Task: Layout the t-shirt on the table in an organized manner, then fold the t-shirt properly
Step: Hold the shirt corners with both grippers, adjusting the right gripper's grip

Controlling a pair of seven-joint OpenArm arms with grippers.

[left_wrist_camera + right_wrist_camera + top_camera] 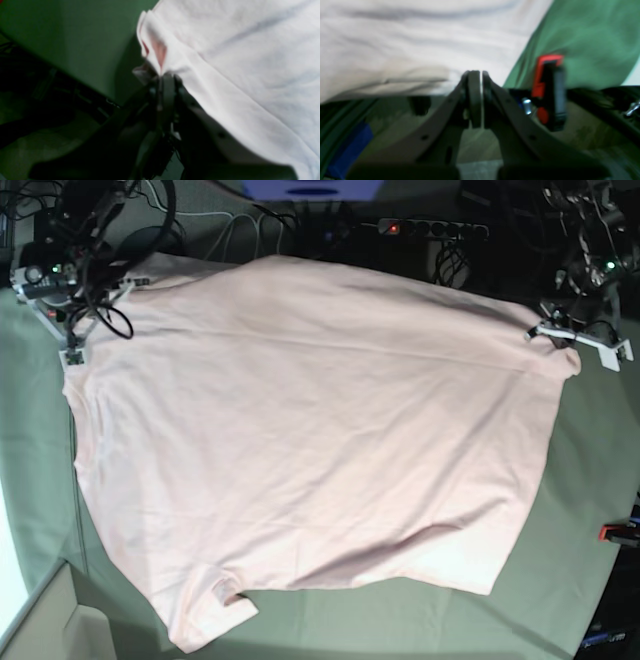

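Pink t-shirt [310, 440] corners pinched in both pincers, spread between.

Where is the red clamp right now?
In the base view, the red clamp sits at the table's right edge, beyond the t-shirt's lower right corner.

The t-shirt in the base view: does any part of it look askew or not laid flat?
Yes. The t-shirt lies spread but slanted on the table. Near its bottom-left corner a small flap is turned over, and long wrinkles run across the cloth. No lettering shows on this side.
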